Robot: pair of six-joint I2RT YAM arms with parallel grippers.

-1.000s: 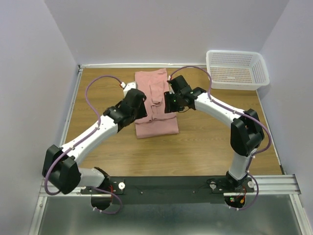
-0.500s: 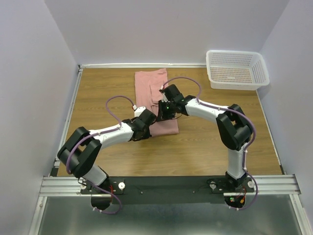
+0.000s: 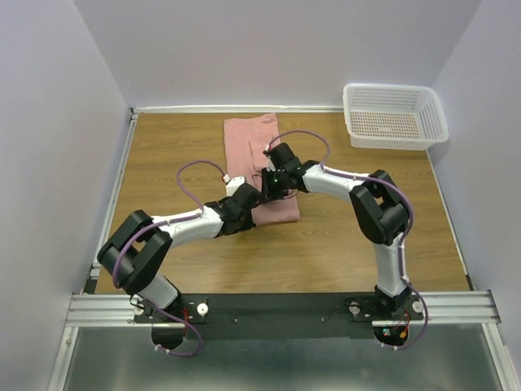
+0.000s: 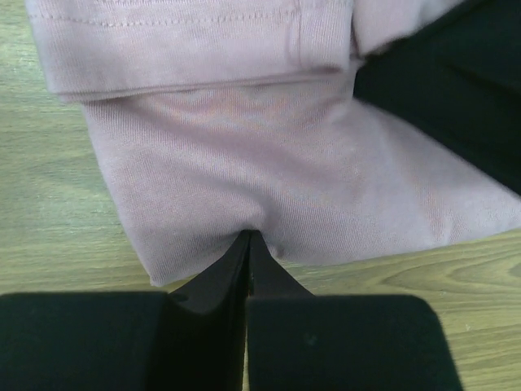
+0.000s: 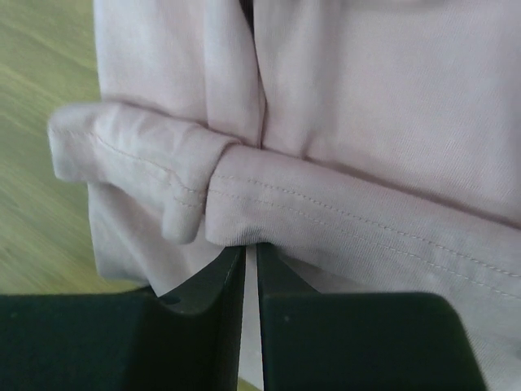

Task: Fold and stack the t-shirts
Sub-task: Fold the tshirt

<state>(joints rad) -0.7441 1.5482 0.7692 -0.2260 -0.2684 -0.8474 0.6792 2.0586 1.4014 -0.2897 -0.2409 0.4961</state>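
One dusty pink t-shirt (image 3: 248,138) lies folded into a long strip on the wooden table, running from the back edge toward me. My left gripper (image 3: 243,208) sits low at the strip's near left corner. In the left wrist view its jaws (image 4: 248,238) are shut on the near edge of the t-shirt (image 4: 285,163). My right gripper (image 3: 273,181) is over the middle of the strip at its right side. In the right wrist view it (image 5: 251,249) is shut on a rolled, stitched hem of the t-shirt (image 5: 366,98), with only a thin slit between the jaws.
A white mesh basket (image 3: 395,114) stands at the back right corner of the table (image 3: 163,155). Purple cables loop above both forearms. White walls close in the back and both sides.
Both arms came down and toward me along the shirt. Both grippers went from open to shut on the fabric. In the last half second the left one barely moved, while the right one kept moving.
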